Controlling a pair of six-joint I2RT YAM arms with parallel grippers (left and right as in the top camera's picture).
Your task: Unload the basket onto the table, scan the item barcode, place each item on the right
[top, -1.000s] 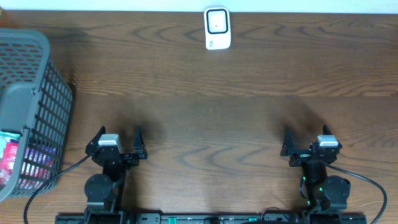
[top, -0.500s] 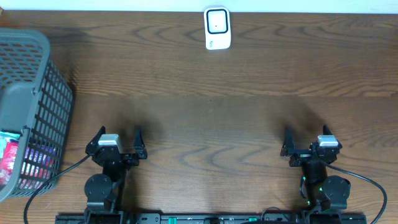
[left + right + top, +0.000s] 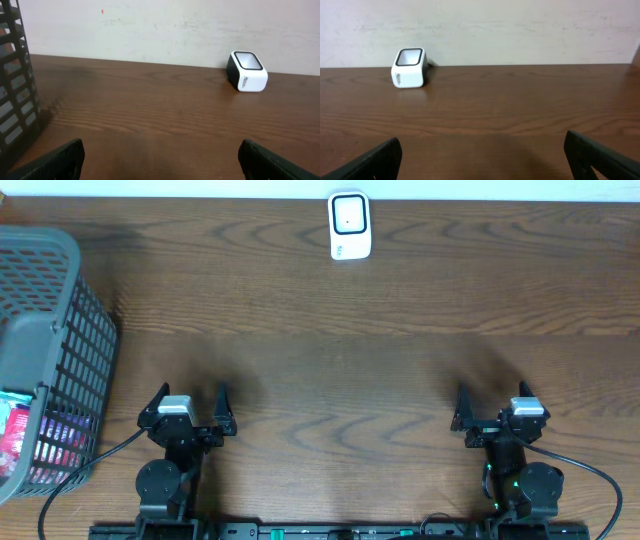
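Boxy white scanner on grained wood bench; grey plastic lattice basket at left. Left gripper, right gripper: jaws released, spread wide.

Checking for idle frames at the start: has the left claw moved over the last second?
No. In the overhead view the left claw sits in the same spot beside the gray basket, open and empty.

One brown wooden worktop carries one white barcode scanner and one grey mesh basket. The basket holds at least two colourful packets; the exact number is unclear. Two robot arms, the left arm and the right arm, each end in two dark fingers, four in all.
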